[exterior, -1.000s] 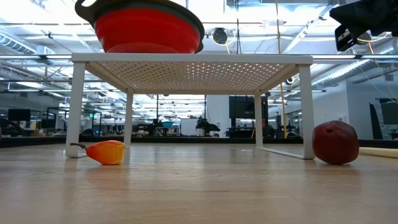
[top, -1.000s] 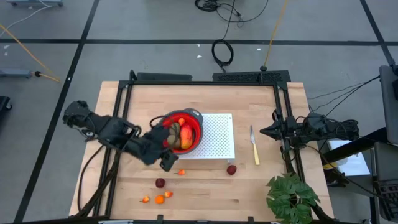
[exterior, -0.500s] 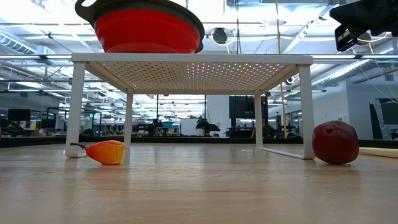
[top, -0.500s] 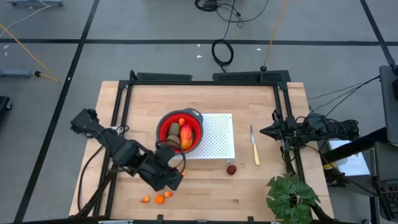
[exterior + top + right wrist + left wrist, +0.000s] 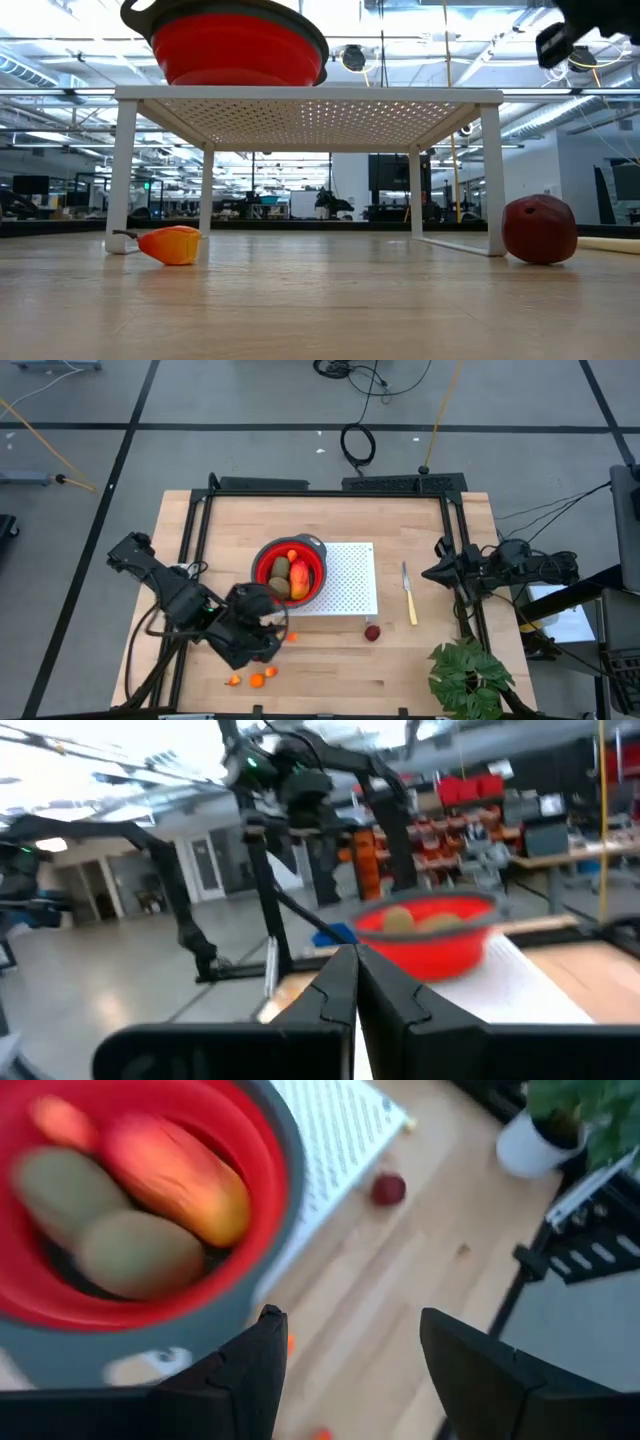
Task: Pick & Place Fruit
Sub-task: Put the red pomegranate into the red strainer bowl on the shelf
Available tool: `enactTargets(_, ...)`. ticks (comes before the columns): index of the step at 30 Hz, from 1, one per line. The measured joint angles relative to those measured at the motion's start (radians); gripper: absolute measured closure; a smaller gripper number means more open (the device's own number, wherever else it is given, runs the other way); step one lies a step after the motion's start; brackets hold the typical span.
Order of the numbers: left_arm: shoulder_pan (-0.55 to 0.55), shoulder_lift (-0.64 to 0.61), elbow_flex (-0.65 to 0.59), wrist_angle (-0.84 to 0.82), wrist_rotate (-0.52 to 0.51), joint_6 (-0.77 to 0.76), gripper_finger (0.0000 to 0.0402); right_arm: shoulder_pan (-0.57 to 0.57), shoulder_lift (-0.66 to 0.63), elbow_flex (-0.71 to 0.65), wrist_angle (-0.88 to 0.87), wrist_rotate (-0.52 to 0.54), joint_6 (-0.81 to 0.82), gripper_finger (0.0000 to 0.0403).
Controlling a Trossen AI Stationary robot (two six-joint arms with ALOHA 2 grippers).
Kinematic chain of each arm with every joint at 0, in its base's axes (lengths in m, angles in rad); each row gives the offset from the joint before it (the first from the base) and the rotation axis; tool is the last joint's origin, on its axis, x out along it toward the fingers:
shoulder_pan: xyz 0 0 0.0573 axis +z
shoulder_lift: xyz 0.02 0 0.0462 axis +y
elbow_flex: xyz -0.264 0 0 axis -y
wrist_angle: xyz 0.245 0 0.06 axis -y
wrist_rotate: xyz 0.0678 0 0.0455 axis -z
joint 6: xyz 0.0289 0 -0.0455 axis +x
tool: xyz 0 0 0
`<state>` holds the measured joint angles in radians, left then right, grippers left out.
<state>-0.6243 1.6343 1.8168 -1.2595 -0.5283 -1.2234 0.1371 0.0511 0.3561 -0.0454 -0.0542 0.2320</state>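
Note:
A red bowl (image 5: 290,572) stands on the left end of a white perforated rack (image 5: 348,582). It holds a red-orange mango-like fruit (image 5: 178,1175), two olive-brown ovals (image 5: 140,1252) and an orange bit. A dark red ball (image 5: 372,632) lies on the table near the rack's front right corner. Orange bits (image 5: 256,681) lie near the front edge, and one (image 5: 172,244) lies by the rack's leg. My left gripper (image 5: 270,625) hovers open just on the near side of the bowl, with nothing between its fingers (image 5: 250,1380). My right gripper (image 5: 355,982) waits shut at the table's right edge.
A yellow-handled knife (image 5: 409,595) lies right of the rack. A green leafy plant (image 5: 465,675) stands at the near right corner. Dark frame rails run along the table's left and right edges. Bare wood lies between the rack and the front edge.
My left gripper has swung away from the bowl toward the table's near edge, sunk a little and rolled about its own axis, staying open. The arm now covers a dark red ball that lay near the front left. My right gripper has tipped slightly upward.

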Motion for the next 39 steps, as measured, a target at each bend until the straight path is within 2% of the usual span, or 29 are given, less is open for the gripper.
enactTargets(7, -0.050, -0.078, 0.000, -0.059, -0.133, 0.014, 0.0172, 0.002, 0.173, 0.000, 0.181, -0.052, 0.000, 0.0403)
enactTargets(13, -0.072, -0.133, -0.012, -0.129, -0.173, 0.024, 0.0172, 0.002, 0.345, 0.075, 0.197, -0.106, 0.021, 0.0403)
enactTargets(19, -0.071, -0.246, -0.151, -0.106, -0.180, 0.011, 0.0172, 0.016, 0.493, 0.203, 0.194, -0.193, 0.018, 0.0403)
enactTargets(24, -0.079, -0.390, -0.329, 0.015, -0.181, 0.036, 0.0172, 0.071, 0.594, 0.300, 0.139, -0.212, 0.010, 0.0403)
enactTargets(29, -0.088, -0.539, -0.503, 0.139, -0.207, 0.094, 0.0172, 0.148, 0.688, 0.396, 0.024, -0.200, 0.011, 0.0403)
enactTargets(39, -0.089, -0.790, -0.771, 0.294, -0.206, 0.256, 0.0172, 0.331, 0.868, 0.580, -0.240, 0.048, 0.018, 0.0403)
